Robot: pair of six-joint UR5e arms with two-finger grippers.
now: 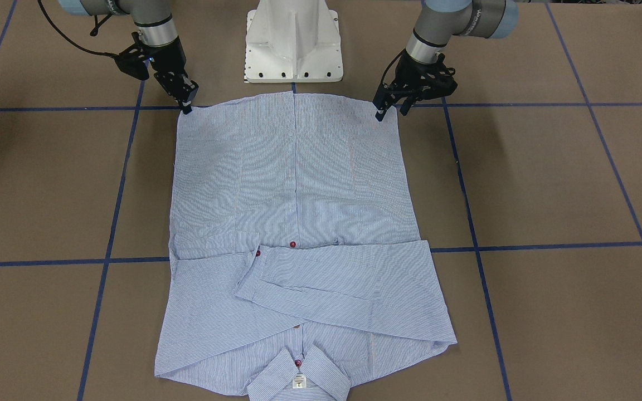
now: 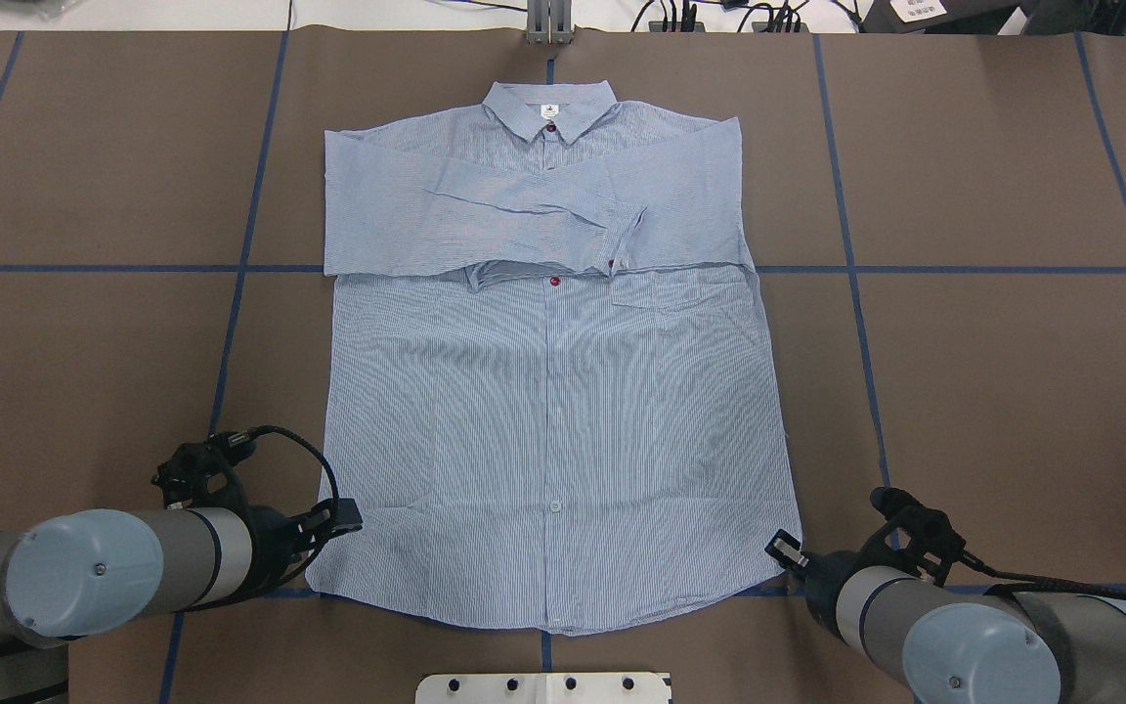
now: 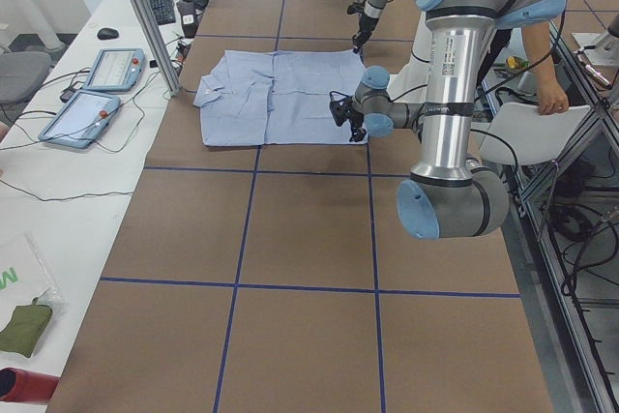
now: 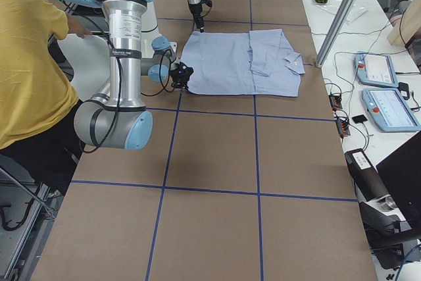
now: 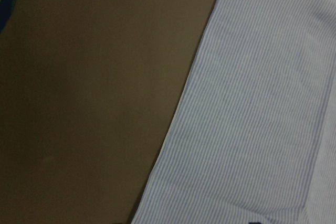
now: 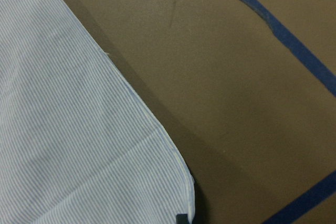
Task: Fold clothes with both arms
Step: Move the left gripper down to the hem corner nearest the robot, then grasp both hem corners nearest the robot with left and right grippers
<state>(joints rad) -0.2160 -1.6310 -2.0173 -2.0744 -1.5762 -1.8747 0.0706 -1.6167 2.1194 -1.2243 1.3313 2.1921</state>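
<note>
While the striped shirt (image 1: 293,184) lies flat, I can't read its neck label (image 1: 299,381).
Left gripper (image 1: 392,112) splayed at hem; right gripper (image 1: 188,103), cannot tell.

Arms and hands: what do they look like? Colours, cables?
The left arm and right arm are silver-grey tubes with light blue joint caps, with black cables running to each wrist. The left hand and right hand are black and two-fingered.
</note>
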